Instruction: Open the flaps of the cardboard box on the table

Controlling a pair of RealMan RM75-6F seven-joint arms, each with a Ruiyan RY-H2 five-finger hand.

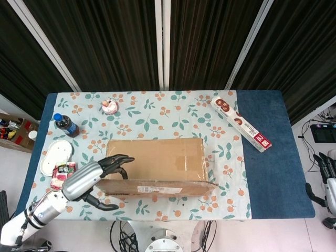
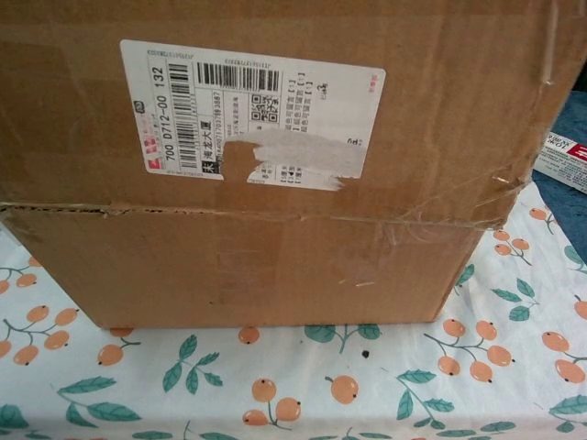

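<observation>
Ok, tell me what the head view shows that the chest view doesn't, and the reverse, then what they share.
Only the head view shows the left hand at the cardboard box's left end, the bottle, the white dish, the snack packet, the small cup and part of the right hand off the table's right edge. Only the chest view shows the shipping label face on, readable, and the box's front wall. Both show the box with its near flap raised, the long red-and-white carton and the floral tablecloth.
</observation>
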